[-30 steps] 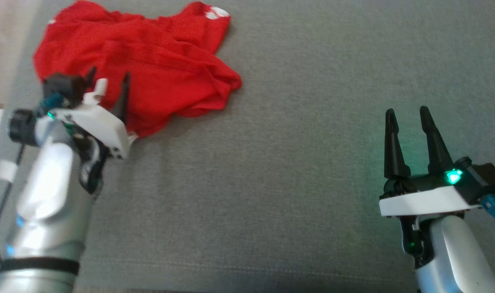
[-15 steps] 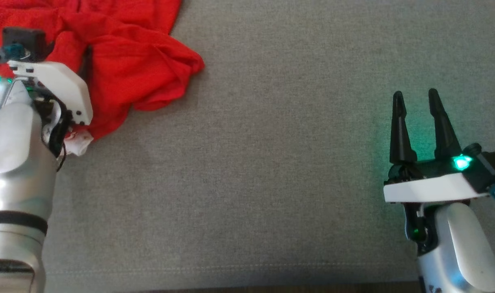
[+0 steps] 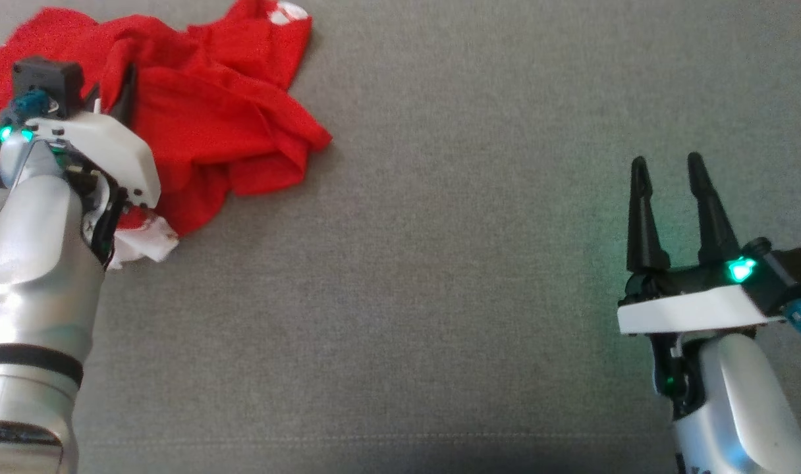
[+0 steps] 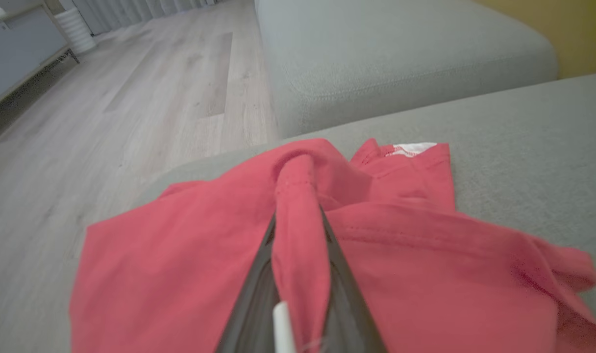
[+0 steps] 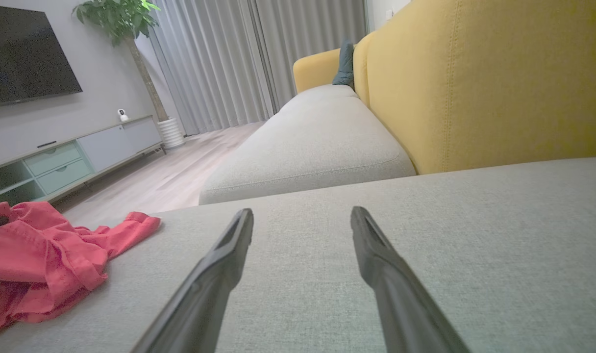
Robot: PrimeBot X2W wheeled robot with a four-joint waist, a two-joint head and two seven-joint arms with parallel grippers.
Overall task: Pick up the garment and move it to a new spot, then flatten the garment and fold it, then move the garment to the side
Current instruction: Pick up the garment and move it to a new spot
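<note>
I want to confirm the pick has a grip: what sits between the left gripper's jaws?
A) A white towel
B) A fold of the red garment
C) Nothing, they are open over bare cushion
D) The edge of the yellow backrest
B: in the left wrist view a raised fold of the red garment runs up through the left gripper, with the jaws closed against it on both sides.

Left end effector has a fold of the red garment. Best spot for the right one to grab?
Probably the pointed flap of the crumpled red fabric garment jutting toward the right end effector. Come from the robot's right, low along the grey sofa cushion: that flap lies loose at the heap's edge, well apart from where the left end effector pinches.
</note>
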